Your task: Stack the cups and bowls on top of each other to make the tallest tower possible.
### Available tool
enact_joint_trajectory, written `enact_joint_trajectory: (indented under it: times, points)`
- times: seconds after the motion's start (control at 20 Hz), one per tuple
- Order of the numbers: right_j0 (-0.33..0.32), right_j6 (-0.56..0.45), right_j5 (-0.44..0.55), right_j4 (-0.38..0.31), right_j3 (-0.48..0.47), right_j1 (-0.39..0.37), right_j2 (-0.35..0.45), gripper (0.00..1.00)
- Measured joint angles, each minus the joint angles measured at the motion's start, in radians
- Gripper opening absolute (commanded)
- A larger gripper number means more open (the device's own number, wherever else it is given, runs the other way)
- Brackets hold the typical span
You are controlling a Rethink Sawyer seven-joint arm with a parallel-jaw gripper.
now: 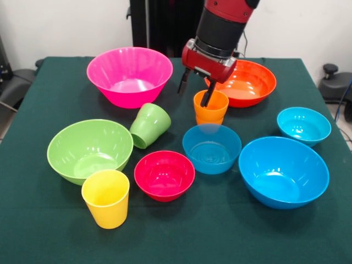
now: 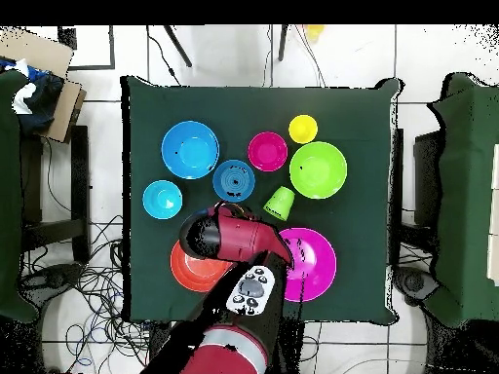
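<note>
My gripper (image 1: 194, 89) hangs open over the orange cup (image 1: 210, 108). One finger (image 1: 208, 94) dips inside the cup's rim and the other stays outside on the pink bowl's side. The cup stands upright between the large orange bowl (image 1: 248, 82) and a small blue bowl (image 1: 212, 148). A green cup (image 1: 149, 125) lies tipped on its side by the large pink bowl (image 1: 129, 74). Near the front, a yellow cup (image 1: 105, 198) stands upright. In the overhead view the arm (image 2: 239, 239) hides the orange cup.
A light green bowl (image 1: 89, 149), a red bowl (image 1: 164, 175), a large blue bowl (image 1: 283, 171) and a small cyan bowl (image 1: 303, 125) sit apart on the green tablecloth (image 1: 44, 231). Nothing is stacked. Black stands flank the table (image 2: 375, 107) in the overhead view.
</note>
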Motion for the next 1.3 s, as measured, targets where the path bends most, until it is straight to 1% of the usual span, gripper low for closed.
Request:
enact_joint_trajectory:
  times: [0.75,1.3]
  points:
    - [-0.002,0.000,0.000,0.000,0.000,-0.005,0.000,1.00]
    - [-0.015,0.000,0.000,0.000,-0.016,0.020,0.000,1.00]
